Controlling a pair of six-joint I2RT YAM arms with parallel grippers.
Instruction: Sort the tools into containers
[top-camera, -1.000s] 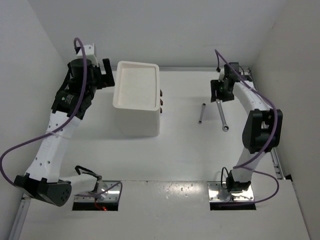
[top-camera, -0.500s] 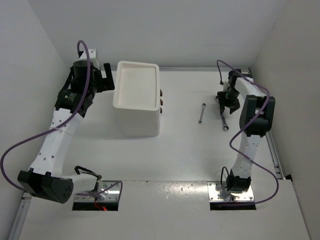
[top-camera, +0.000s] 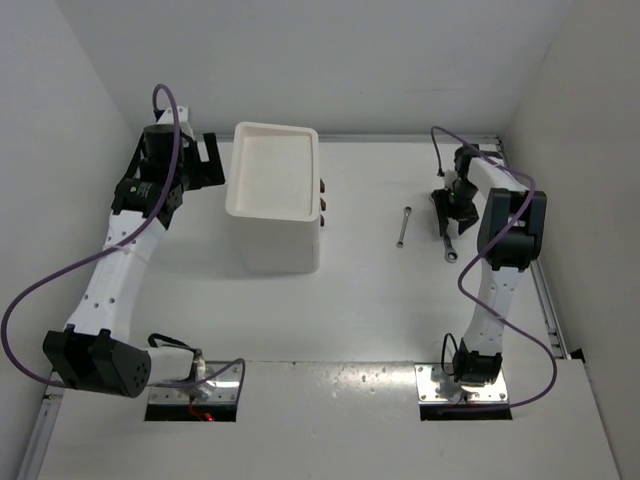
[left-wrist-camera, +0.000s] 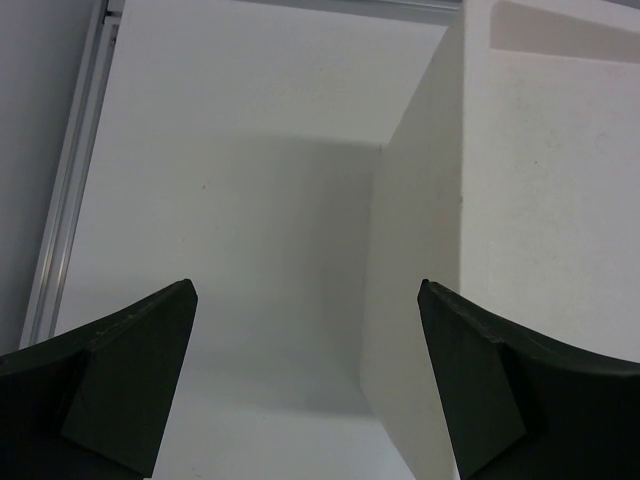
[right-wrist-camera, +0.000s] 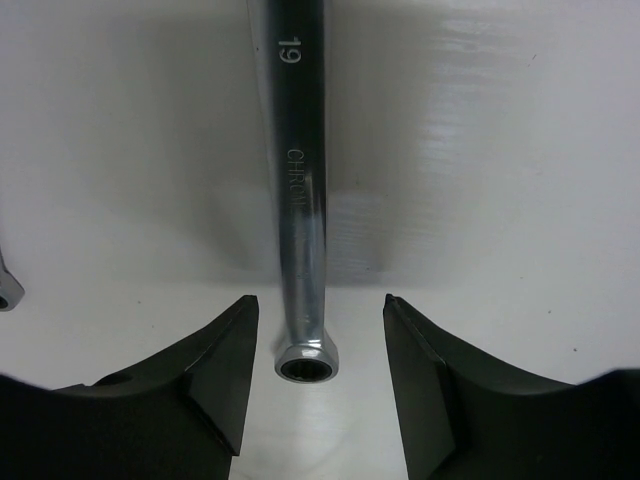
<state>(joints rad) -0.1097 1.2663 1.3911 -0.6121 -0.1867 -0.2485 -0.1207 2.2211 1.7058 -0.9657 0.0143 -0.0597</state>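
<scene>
A silver wrench (right-wrist-camera: 300, 200) marked 19 lies on the white table, its ring end (right-wrist-camera: 307, 358) between the fingers of my right gripper (right-wrist-camera: 319, 300). The jaws are open with a gap on each side of the shaft. From above, the right gripper (top-camera: 447, 212) hangs over the far end of this wrench (top-camera: 450, 246). A second, slimmer wrench (top-camera: 402, 227) lies to its left. The white drawer unit (top-camera: 275, 245) stands left of centre with its tray top (top-camera: 235, 175) bare. My left gripper (top-camera: 208, 160) is open and holds nothing, beside the unit's left wall (left-wrist-camera: 415, 250).
Small dark knobs (top-camera: 323, 200) stick out of the unit's right face, towards the wrenches. The tip of the second wrench (right-wrist-camera: 8, 290) shows at the left edge of the right wrist view. White walls close the table at the back and both sides.
My right gripper has dropped down over the far end of the wrench, and its jaws have narrowed a little. The left gripper has drifted slightly beside the drawer unit.
</scene>
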